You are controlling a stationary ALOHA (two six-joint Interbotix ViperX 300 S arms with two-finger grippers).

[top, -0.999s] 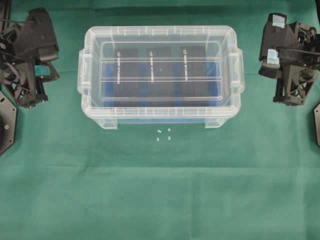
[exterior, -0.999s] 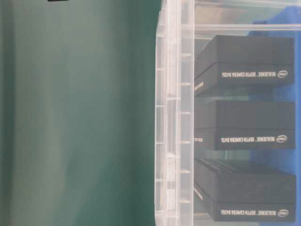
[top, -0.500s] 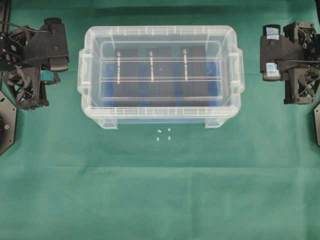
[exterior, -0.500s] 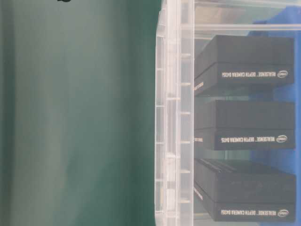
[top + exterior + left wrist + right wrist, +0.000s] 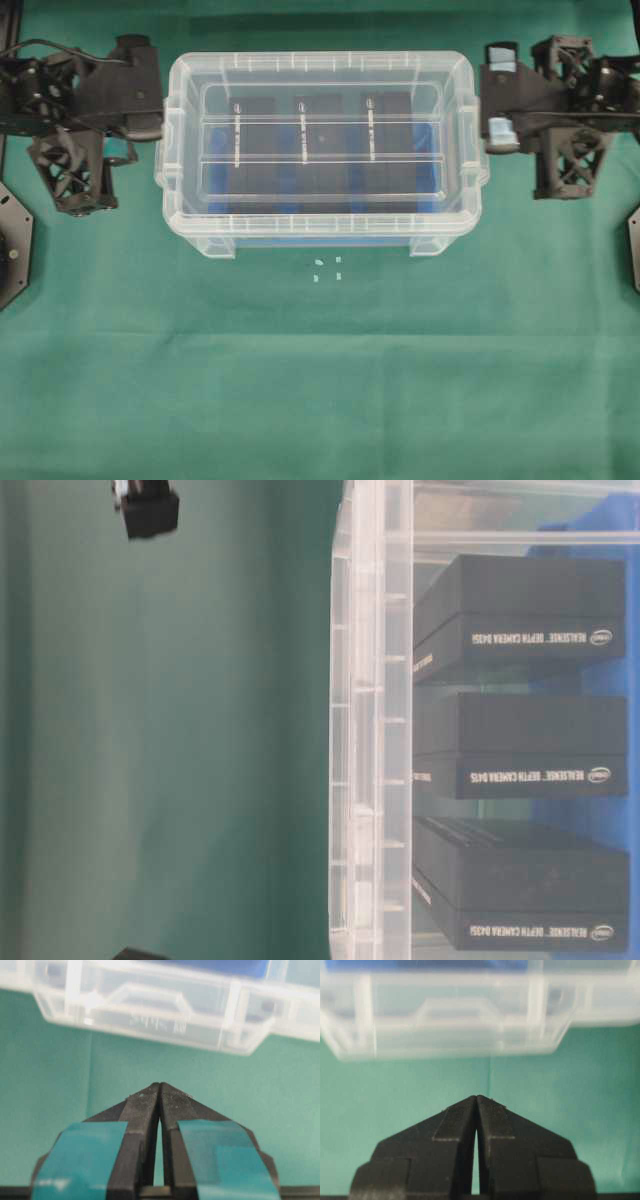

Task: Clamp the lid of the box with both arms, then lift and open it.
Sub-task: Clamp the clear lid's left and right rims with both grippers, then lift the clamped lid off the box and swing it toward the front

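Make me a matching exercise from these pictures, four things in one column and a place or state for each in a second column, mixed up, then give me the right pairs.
Things:
1. clear plastic ribbed lid
2. black rectangular blocks
3. left gripper with teal tape
4. small white bits

Places or states:
A. on the green cloth, in front of the tub
B. shut, pointing at a tub handle
C. closed on top of the deep clear tub
D. inside the tub, side by side

Pairs: 1-C, 2-D, 3-B, 4-A
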